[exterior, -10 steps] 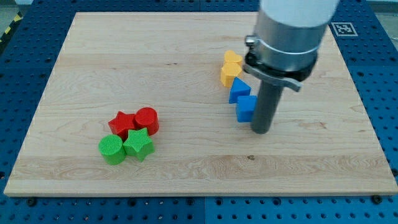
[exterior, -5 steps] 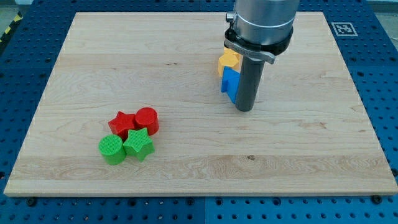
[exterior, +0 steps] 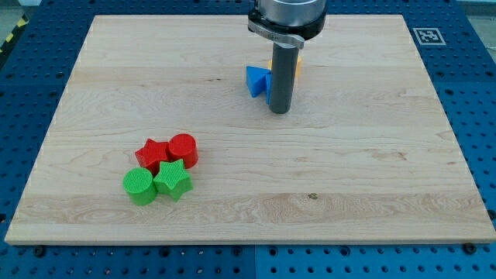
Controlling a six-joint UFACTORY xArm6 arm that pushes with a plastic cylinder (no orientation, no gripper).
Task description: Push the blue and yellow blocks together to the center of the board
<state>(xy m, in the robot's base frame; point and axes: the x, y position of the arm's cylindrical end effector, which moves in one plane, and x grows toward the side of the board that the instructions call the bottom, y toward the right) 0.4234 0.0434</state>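
Observation:
My tip rests on the wooden board, a little above and right of its middle. A blue block lies touching the rod's left side, just above the tip. A second blue piece shows as a sliver at the rod's left edge. A yellow block peeks out from behind the rod on its right; most of it is hidden, so its shape cannot be made out. The blue and yellow blocks sit close together behind the rod.
At lower left a cluster holds a red star, a red cylinder, a green cylinder and a green star, all touching. A marker tag sits off the board's top right corner.
My tip has slid left and toward the view's top, pushing the blue and yellow blocks leftward. The yellow blocks are now mostly hidden behind the rod. The red and green cluster has not moved.

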